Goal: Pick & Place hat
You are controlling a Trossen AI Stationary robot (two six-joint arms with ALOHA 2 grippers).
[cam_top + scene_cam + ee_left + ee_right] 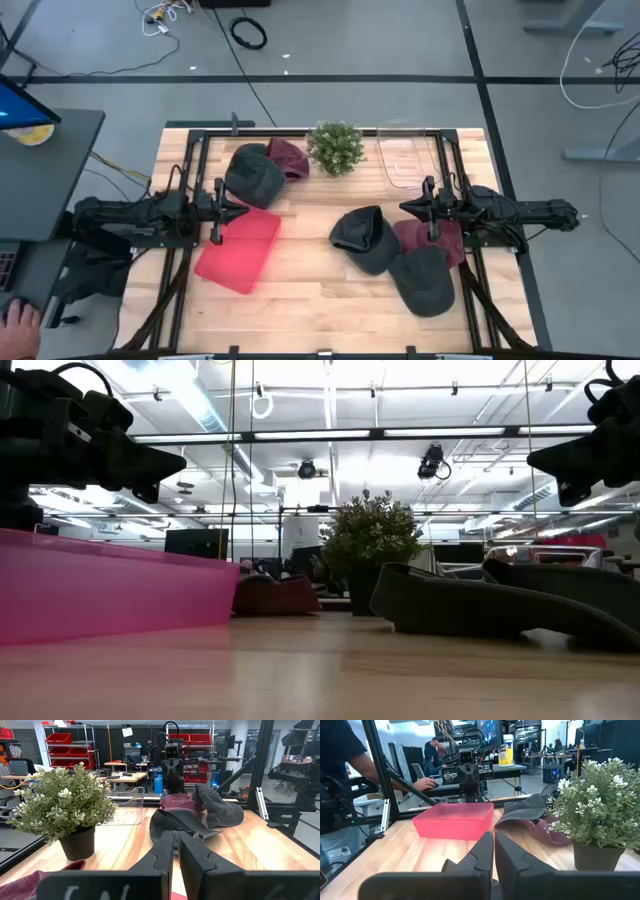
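Jaws of both the left gripper (pixel 216 212) and right gripper (pixel 432 208) are narrowed, empty, apart from hats (pixel 366 238).

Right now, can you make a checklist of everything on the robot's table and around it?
Surface: wooden table, bare in front.
Job's things: five hats; dark hat and maroon hat at back; three more by the right arm; pink bin.
Clutter: potted plant, clear container.
Grippers: left gripper and right gripper shut, holding nothing.
Cables: loose cables on floor.
Surroundings: person's hand at desk.
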